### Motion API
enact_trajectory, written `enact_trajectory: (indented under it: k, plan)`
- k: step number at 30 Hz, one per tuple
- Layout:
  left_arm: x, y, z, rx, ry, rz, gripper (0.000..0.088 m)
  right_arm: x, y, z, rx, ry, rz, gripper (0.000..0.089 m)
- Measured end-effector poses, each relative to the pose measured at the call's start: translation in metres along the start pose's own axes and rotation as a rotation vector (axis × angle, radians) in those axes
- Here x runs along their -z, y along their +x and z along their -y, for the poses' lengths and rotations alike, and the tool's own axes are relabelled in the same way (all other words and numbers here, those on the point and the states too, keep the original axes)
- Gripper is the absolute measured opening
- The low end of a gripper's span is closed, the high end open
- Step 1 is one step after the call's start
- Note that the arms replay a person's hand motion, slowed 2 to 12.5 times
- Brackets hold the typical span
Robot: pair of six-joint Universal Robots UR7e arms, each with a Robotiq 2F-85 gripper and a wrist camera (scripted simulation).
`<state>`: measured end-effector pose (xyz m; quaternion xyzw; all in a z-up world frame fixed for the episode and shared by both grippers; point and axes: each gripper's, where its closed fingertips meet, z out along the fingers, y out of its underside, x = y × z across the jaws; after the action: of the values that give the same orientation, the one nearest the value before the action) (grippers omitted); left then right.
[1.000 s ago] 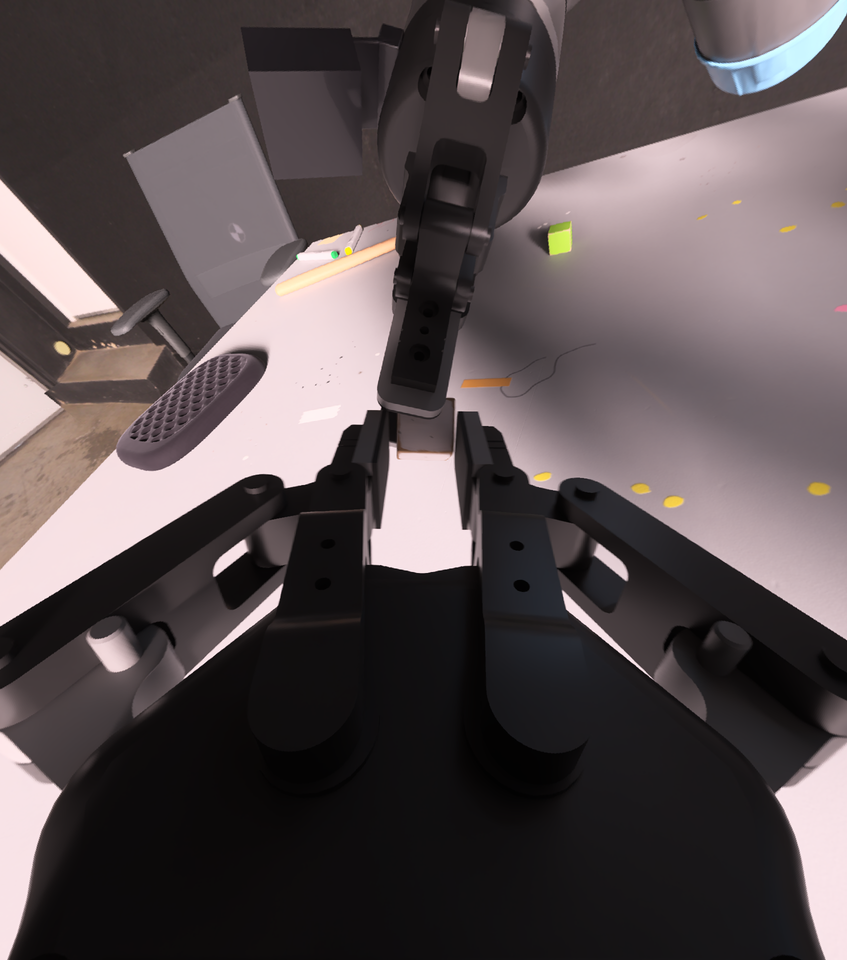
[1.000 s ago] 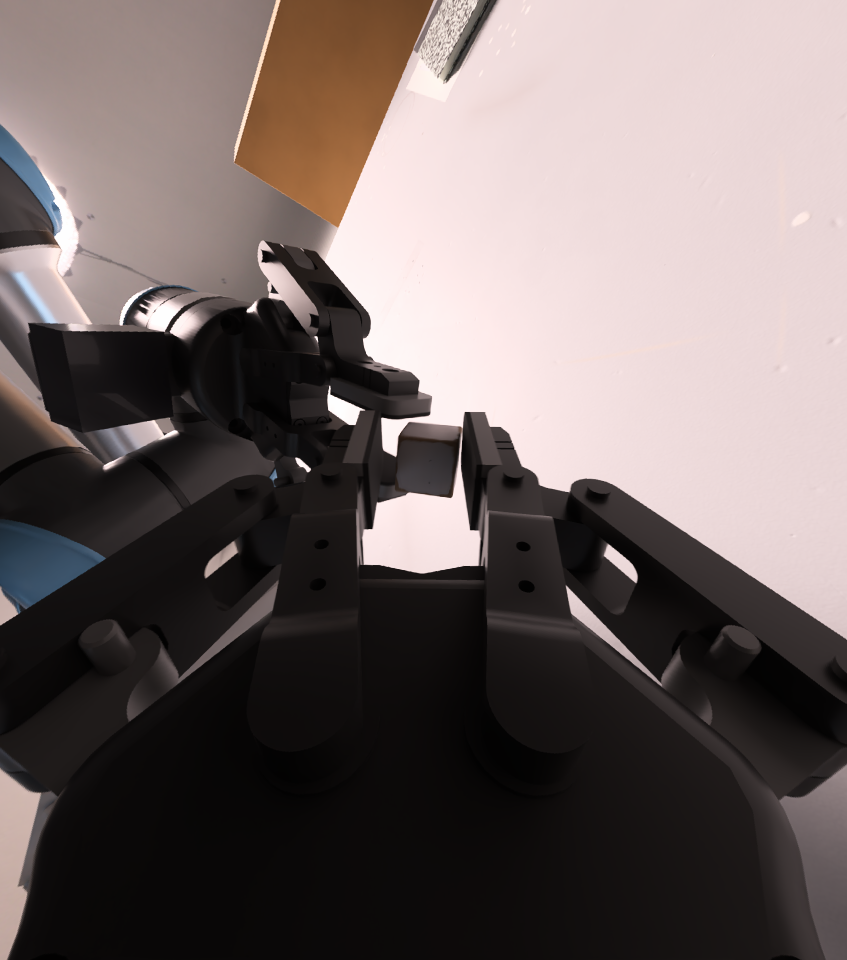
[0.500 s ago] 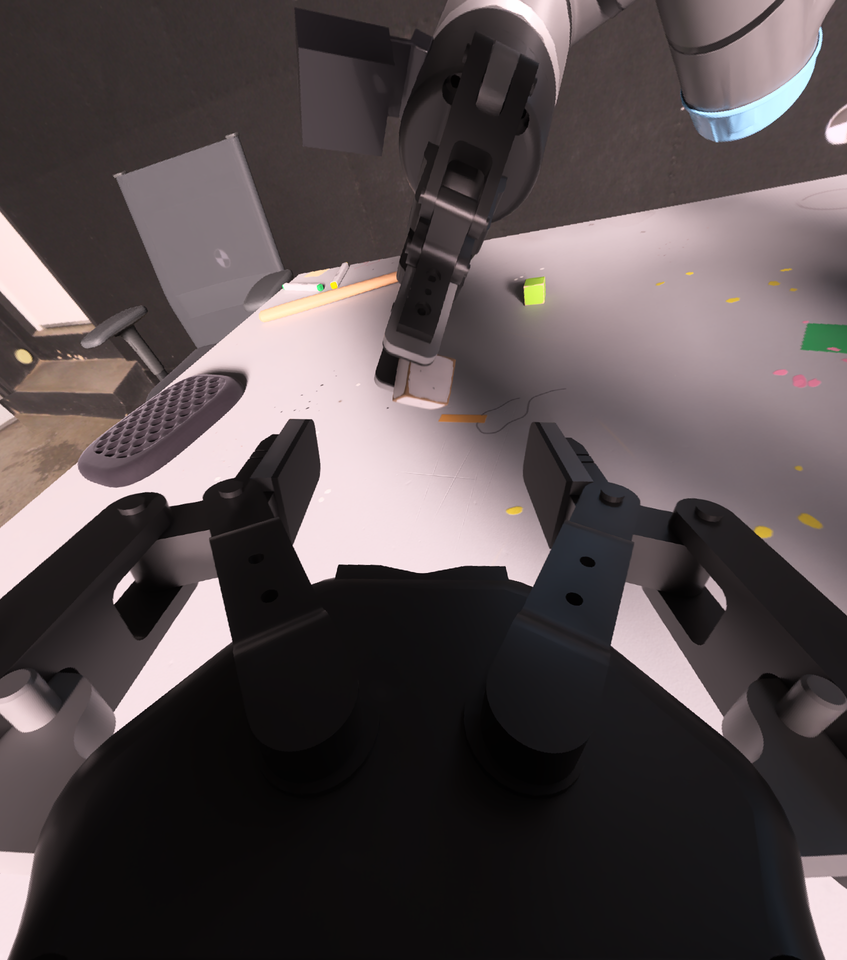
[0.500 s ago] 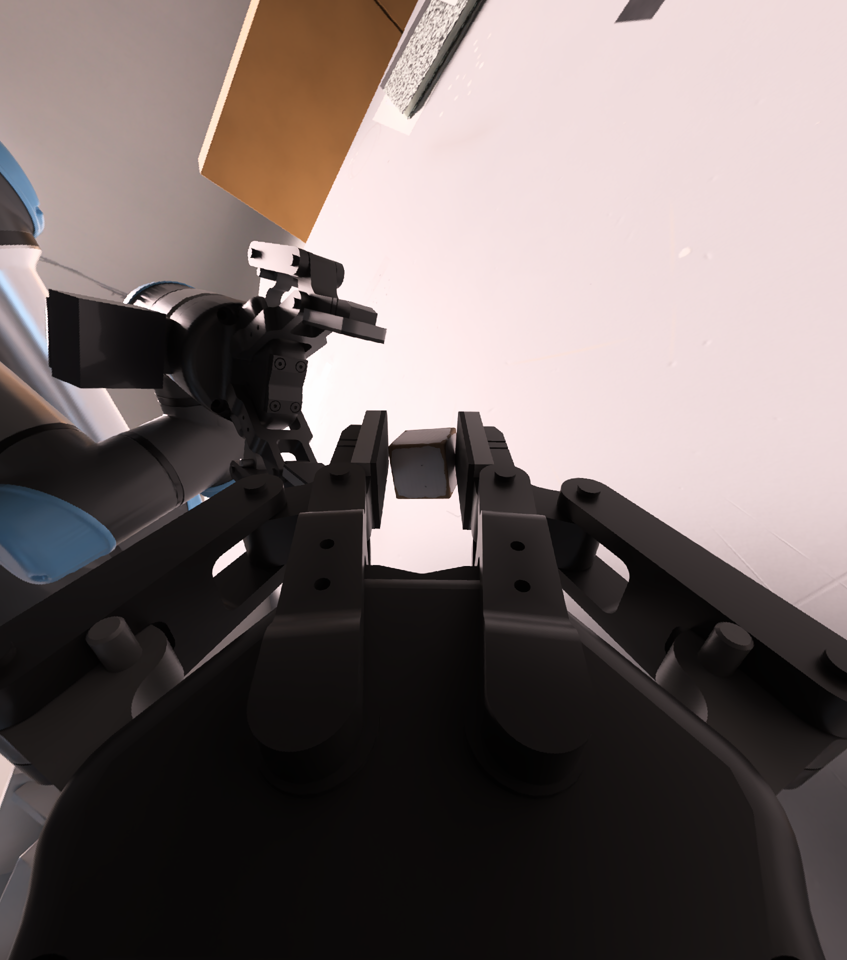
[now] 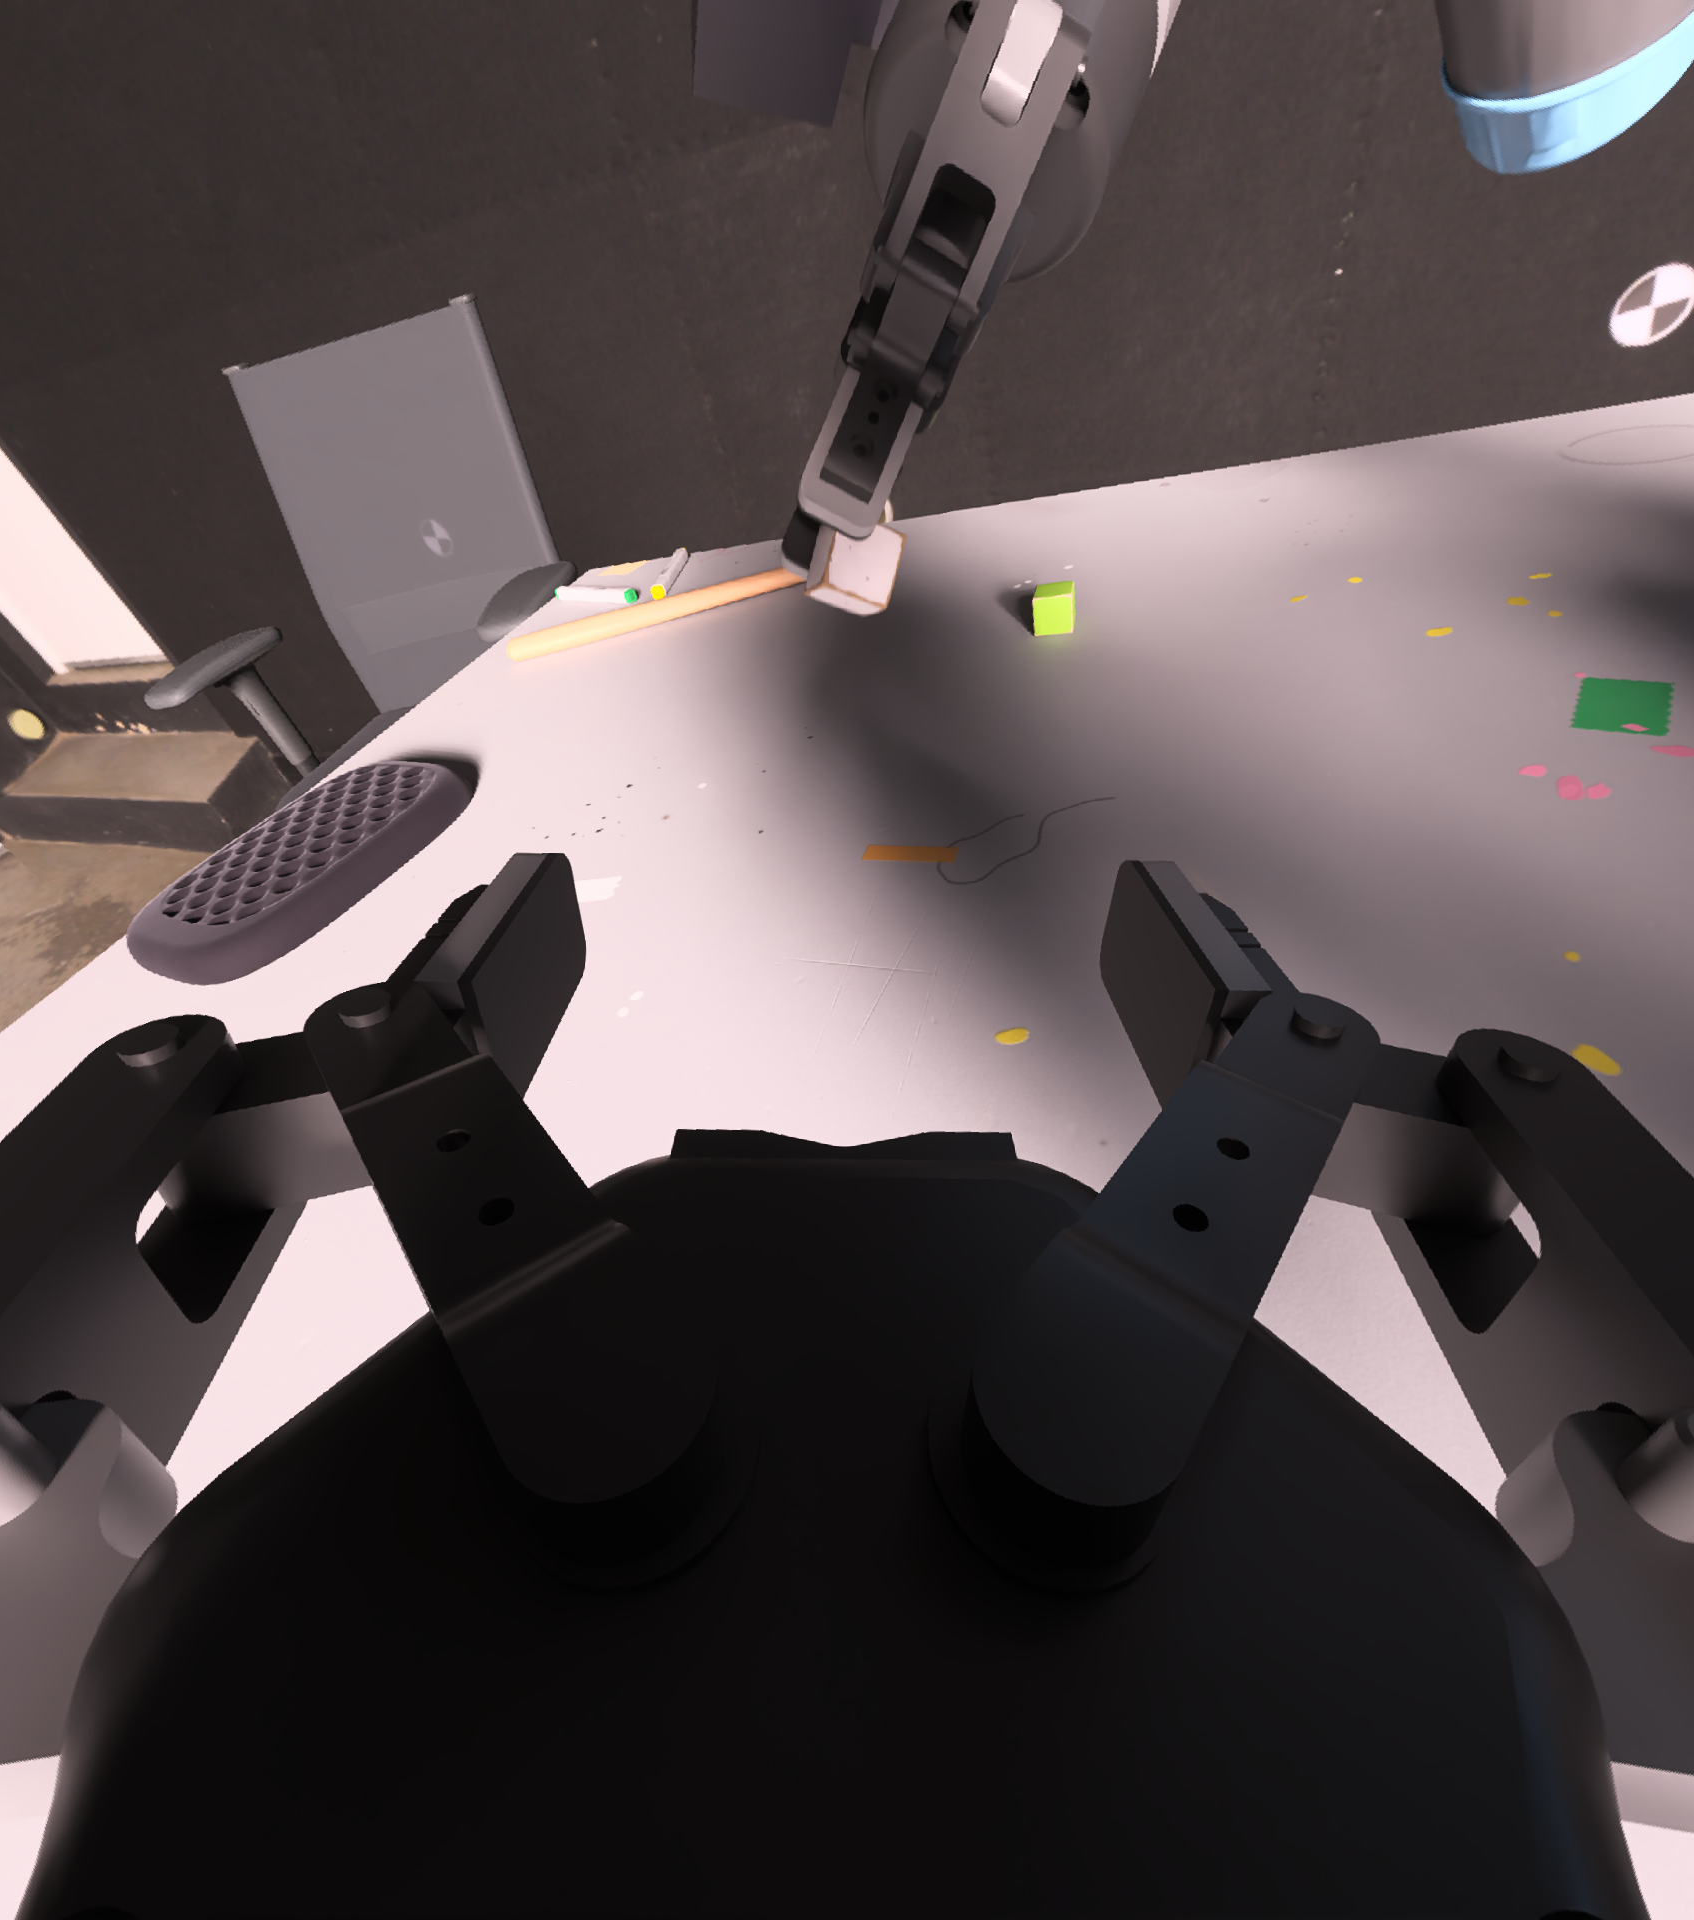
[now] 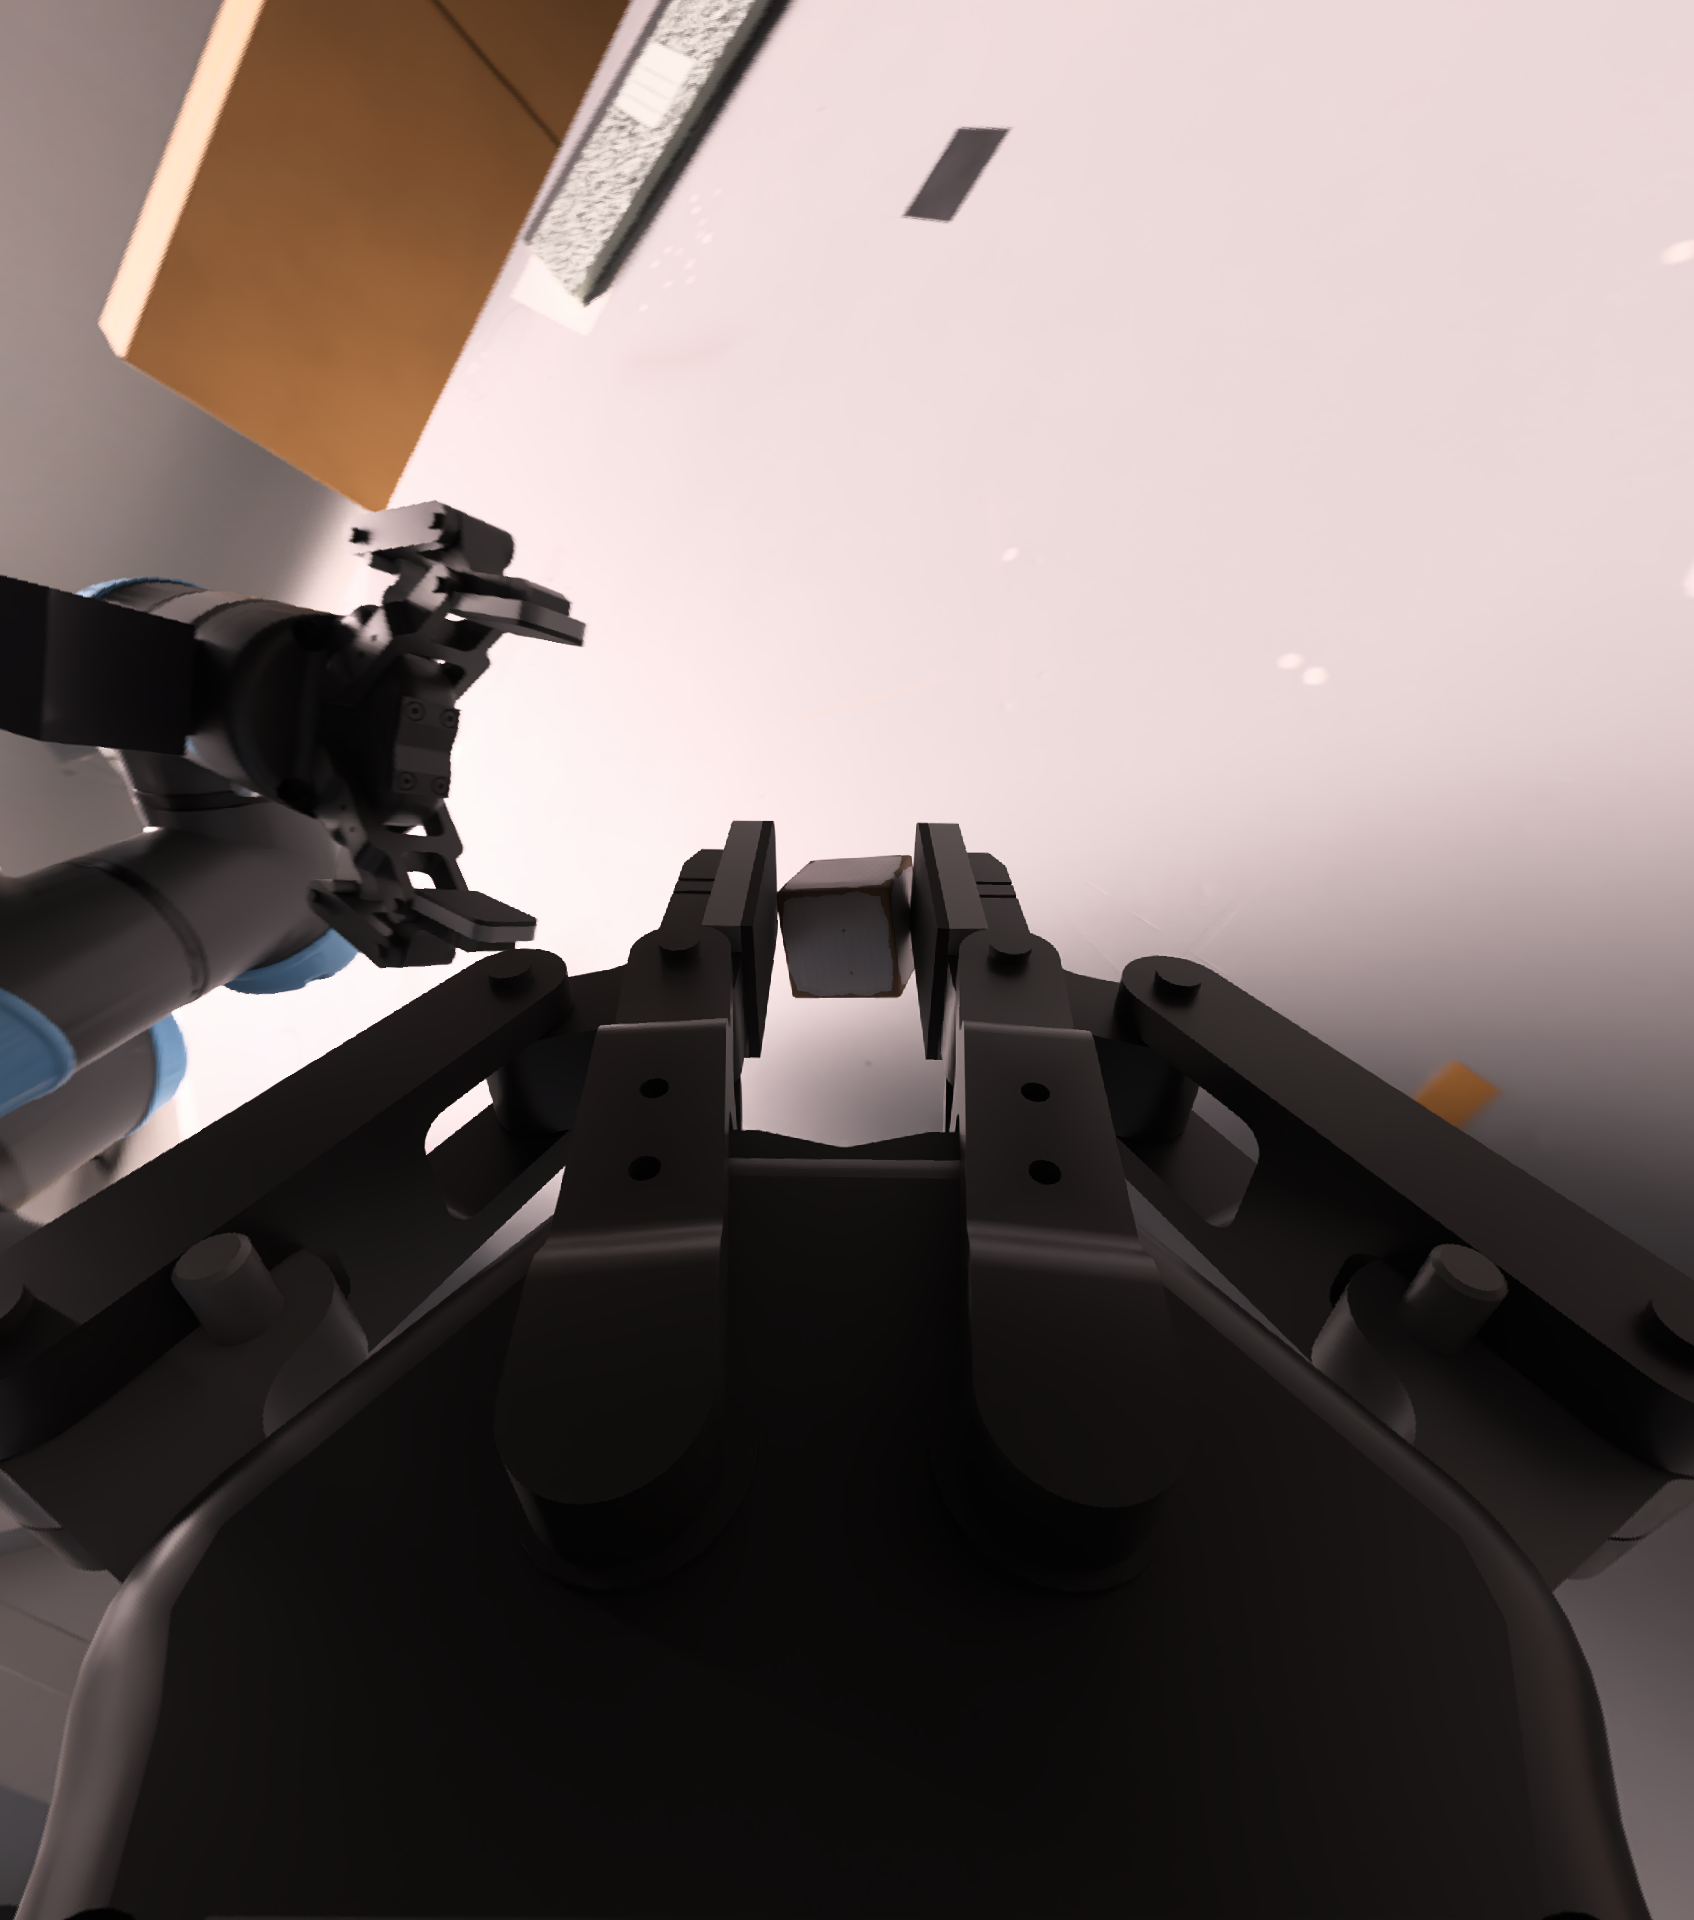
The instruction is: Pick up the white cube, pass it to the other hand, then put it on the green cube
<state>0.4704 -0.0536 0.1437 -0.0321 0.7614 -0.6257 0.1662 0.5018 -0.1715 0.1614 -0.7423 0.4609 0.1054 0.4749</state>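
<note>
Right tool [image 6: 845, 914] grips the small white cube with tan edges [image 6: 841, 940]; left tool [image 5: 848, 961] gapes empty.

The cube, with no long axis, sits tilted between the right tool's pads, one corner lowest, above the pale speckled surface [image 5: 1238, 831]. The small lime-green cube [image 5: 1053, 609] rests flat on that surface, near but apart.

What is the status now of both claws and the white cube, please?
Left claw open, empty. Right claw shut on white cube, held above table. Green cube on table, top bare, nothing in the way.
</note>
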Motion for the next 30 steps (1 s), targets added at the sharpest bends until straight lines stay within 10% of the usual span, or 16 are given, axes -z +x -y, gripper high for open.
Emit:
enact_trajectory:
  k: [30]
  plan:
    - [-0.009,0.007,-0.011,-0.022,-0.022,-0.009,0.0854,0.192,0.162,-0.014,-0.003,-0.057,-0.727,0.0237]
